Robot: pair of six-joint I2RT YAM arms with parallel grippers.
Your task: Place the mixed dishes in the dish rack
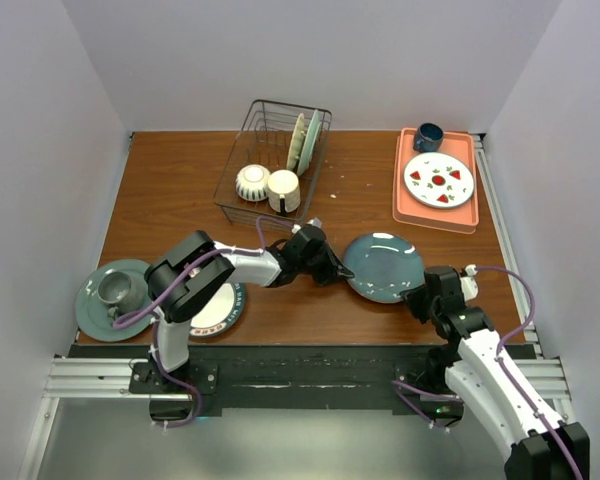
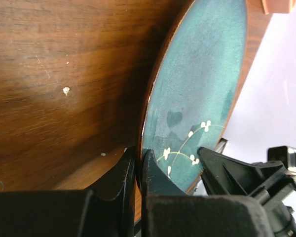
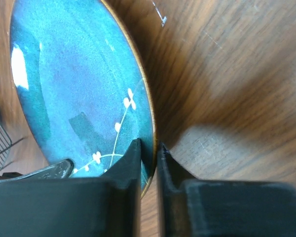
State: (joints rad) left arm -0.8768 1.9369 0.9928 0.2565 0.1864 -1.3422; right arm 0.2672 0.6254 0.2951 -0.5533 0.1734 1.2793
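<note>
A teal plate with a white flower sprig (image 1: 383, 266) lies at the table's front centre, gripped from both sides. My left gripper (image 1: 338, 270) is shut on its left rim (image 2: 138, 155). My right gripper (image 1: 417, 298) is shut on its near right rim (image 3: 149, 147). The plate (image 2: 202, 79) looks tilted, its left edge off the wood. The dark wire dish rack (image 1: 265, 125) stands at the back centre. It holds a striped bowl (image 1: 252, 182), a cream mug (image 1: 283, 190) and upright pale plates (image 1: 303, 142).
A white plate with a dark-blue patterned rim (image 1: 225, 312) lies under my left arm. A teal plate with a grey cup (image 1: 115, 290) is at the front left. An orange tray (image 1: 405, 200) at the back right holds a blue mug (image 1: 427, 136) and a red-marked white plate (image 1: 440, 180).
</note>
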